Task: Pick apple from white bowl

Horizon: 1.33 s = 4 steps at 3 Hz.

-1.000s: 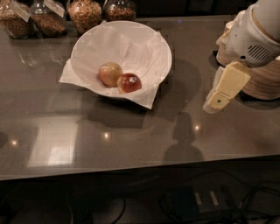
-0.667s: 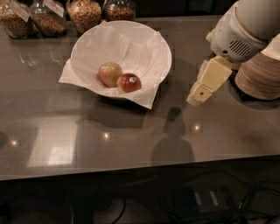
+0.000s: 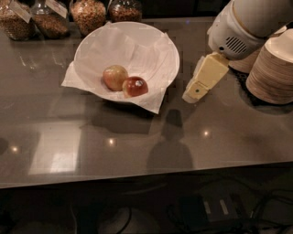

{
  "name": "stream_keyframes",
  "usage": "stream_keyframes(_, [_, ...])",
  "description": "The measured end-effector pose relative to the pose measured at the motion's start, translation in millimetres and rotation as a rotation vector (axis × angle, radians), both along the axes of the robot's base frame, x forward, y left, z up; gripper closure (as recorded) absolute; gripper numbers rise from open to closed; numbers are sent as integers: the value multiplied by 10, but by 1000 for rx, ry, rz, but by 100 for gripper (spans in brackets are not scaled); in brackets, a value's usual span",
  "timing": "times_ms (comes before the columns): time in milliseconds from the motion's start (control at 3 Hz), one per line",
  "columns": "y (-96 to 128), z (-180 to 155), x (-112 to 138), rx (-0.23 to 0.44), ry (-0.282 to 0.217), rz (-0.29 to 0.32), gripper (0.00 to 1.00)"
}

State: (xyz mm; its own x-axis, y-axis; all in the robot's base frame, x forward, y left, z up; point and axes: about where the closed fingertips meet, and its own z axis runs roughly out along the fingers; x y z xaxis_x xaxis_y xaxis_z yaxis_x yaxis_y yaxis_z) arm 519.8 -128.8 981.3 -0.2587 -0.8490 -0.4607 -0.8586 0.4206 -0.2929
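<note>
The white bowl, lined with crumpled white paper whose corners hang over the rim, sits at the back left of the grey counter. Inside it lie two fruits side by side: a yellowish apple on the left and a red apple on the right. My gripper, cream-coloured, hangs above the counter just right of the bowl's rim, pointing down and to the left, on the white arm that comes in from the top right. It holds nothing.
Stacks of beige disposable bowls stand at the right edge behind the arm. Several glass jars of grains line the back left. The counter's front edge runs across below.
The arm and gripper have moved left across the counter, from beside the stacked bowls to close by the white bowl's right rim. The apples have not moved.
</note>
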Motion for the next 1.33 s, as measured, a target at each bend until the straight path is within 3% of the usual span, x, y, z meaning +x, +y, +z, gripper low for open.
stream_keyframes(1333, [994,-39,310,181,-36,-81,0])
